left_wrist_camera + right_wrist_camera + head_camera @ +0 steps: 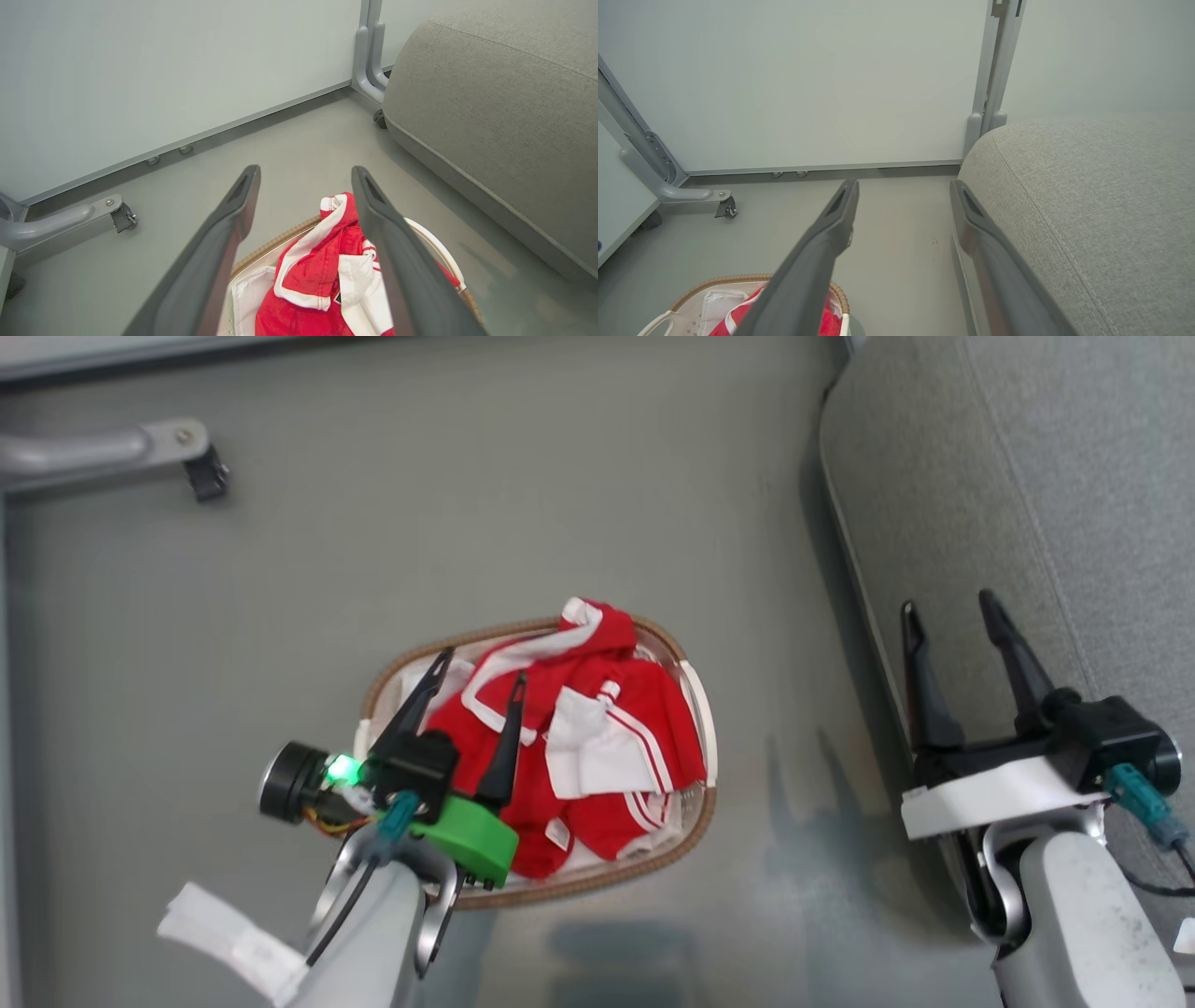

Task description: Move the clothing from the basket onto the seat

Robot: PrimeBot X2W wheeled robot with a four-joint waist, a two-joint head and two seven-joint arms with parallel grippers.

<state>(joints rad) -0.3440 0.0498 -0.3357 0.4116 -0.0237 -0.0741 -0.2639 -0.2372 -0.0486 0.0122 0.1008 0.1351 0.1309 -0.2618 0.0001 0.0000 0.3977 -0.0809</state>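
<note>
At the far left a grey castor leg (177,443) of the wall panel stands on the floor (560,476). The wrist views add the pale panel (163,70) itself rising behind it. Nearer, on the left, the left gripper (483,665) hangs over the basket (695,826), its two fingers spread wide and gripping nothing. From above, the clothing (667,705) lies heaped inside the basket, red with white stripes, reaching the far rim. The left wrist view shows the heap's peak rising between the fingers, with the white liner (250,291) beside it. Whether a finger touches the fabric cannot be told. Bare floor separates the basket from the seat (1027,476) on the right. The right gripper (948,602) hovers over the seat's left edge, fingers apart and empty. Its wrist view shows the stitched seam (1043,219) and a white basket handle (658,322).
</note>
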